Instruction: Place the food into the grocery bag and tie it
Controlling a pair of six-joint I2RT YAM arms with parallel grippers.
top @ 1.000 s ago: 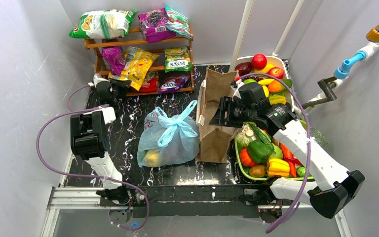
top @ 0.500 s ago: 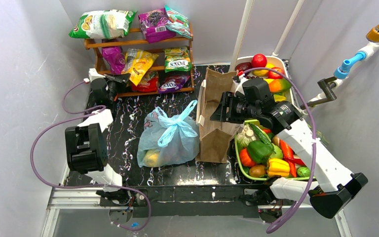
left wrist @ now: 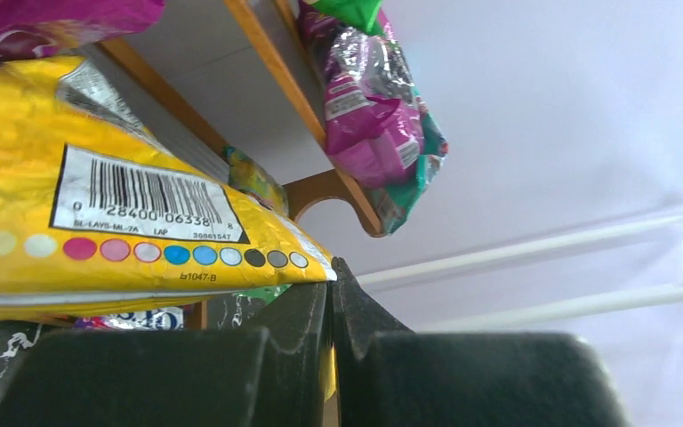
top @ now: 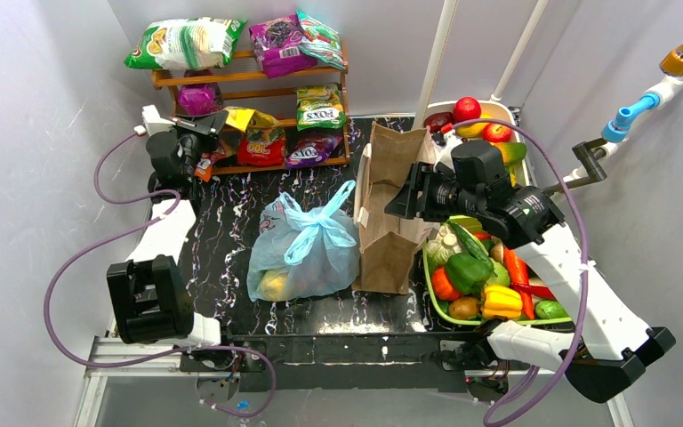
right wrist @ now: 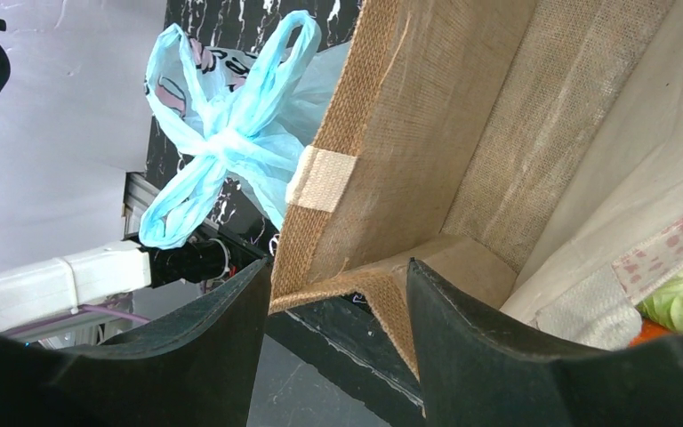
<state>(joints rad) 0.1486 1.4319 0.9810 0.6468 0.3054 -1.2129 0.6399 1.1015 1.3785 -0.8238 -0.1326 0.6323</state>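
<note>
The light-blue grocery bag [top: 304, 247] stands mid-table with its handles knotted [right wrist: 220, 142]; a yellow piece of food [top: 273, 285] shows through its side. More food fills the green tray [top: 437, 312] and the white tub [top: 509, 113] on the right. My left gripper [top: 216, 127] is at the snack shelf, far from the bag. It is shut [left wrist: 331, 267] on the corner of a yellow chip bag [left wrist: 98, 231]. My right gripper [top: 405, 200] hangs open [right wrist: 338, 265] over the rim of a brown burlap bag [right wrist: 462, 133], holding nothing.
The wooden shelf [top: 253, 82] at the back left holds several snack packets. The burlap bag [top: 389, 218] stands between the grocery bag and the green tray. White pipes [top: 434, 62] rise at the back; grey walls close both sides.
My left arm has risen at the shelf with its gripper still shut on the yellow chip bag, which has lifted. My right arm has drifted slightly right, still open.
</note>
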